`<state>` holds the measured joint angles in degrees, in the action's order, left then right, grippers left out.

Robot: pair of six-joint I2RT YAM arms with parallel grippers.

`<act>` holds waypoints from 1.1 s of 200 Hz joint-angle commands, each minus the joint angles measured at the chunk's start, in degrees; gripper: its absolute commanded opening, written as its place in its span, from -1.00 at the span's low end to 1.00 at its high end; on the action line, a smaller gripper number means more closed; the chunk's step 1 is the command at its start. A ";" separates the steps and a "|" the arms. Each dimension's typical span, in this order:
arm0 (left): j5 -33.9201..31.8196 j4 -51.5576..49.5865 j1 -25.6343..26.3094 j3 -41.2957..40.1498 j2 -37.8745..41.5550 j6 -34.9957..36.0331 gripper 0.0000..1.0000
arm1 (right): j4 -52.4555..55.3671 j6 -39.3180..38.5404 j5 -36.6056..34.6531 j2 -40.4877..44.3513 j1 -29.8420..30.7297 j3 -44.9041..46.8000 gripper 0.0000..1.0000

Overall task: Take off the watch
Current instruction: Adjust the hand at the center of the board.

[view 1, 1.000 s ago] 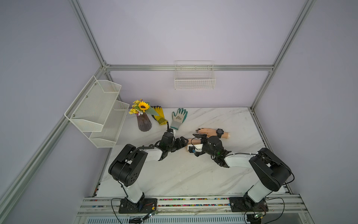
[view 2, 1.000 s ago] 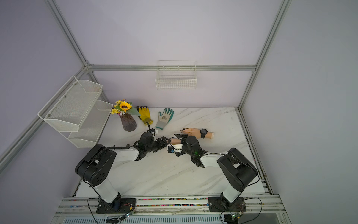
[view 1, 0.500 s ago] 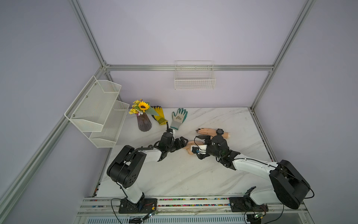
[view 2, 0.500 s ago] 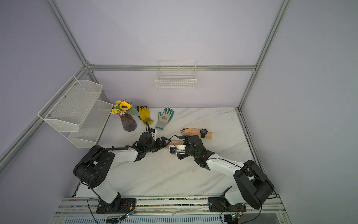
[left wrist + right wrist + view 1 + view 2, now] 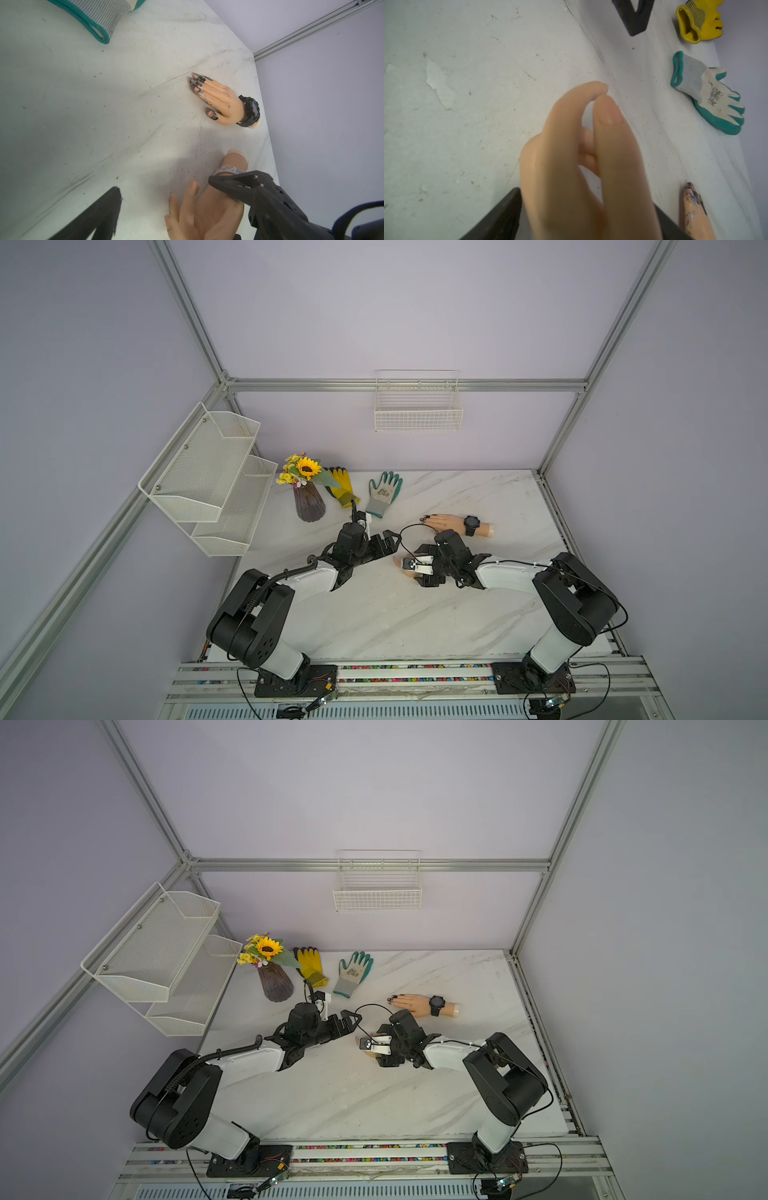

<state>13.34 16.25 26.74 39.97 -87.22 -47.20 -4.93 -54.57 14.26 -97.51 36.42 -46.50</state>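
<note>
White marble table [image 5: 374, 614], flower vase [image 5: 309, 506], yellow glove [image 5: 341, 486], teal glove [image 5: 385, 493], watch-wearing mannequin hand [image 5: 448, 523], second mannequin hand [image 5: 207, 209]

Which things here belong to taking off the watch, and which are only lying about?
Job: watch with pale patterned strap, second mannequin hand wearing it, left gripper, right gripper.
Lying about: black watch, mannequin hand wearing it, yellow glove, green glove, flower vase, wire basket, mesh shelf.

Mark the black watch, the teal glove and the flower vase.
black watch [image 5: 471, 524]: in a top view, on its face.
teal glove [image 5: 384, 492]: in a top view, on its palm.
flower vase [image 5: 309, 504]: in a top view, on its dark body.
</note>
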 commanded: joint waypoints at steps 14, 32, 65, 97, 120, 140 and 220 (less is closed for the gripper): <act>-4.08 -4.69 -0.33 0.44 3.09 4.91 1.00 | 5.22 2.34 3.45 -1.99 0.30 -2.54 0.18; -4.81 -6.01 -0.29 0.81 3.68 5.68 1.00 | 4.40 2.59 3.50 -0.97 0.31 -2.54 -0.08; -6.22 -7.55 -0.29 0.98 4.75 6.28 1.00 | -1.90 3.51 0.95 3.13 0.36 -0.47 -0.48; -7.90 -9.46 -0.31 0.98 8.17 6.20 1.00 | -16.46 4.85 -9.50 8.37 2.09 4.29 -0.51; -10.25 -11.28 -0.29 0.83 11.47 5.48 1.00 | -26.52 6.42 -20.90 8.99 5.29 5.54 -0.51; -12.87 -12.66 -0.29 0.34 14.63 4.52 1.00 | -36.21 5.97 -34.84 5.36 10.47 5.13 -0.51; -22.53 -19.74 -0.92 -4.42 25.83 0.06 1.00 | -53.72 6.28 -44.85 -13.94 25.35 1.85 -0.37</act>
<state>-5.39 -0.45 26.59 35.44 -62.81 -46.52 -52.47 -51.99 -29.87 -111.77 59.83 -42.59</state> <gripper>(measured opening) 0.999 0.323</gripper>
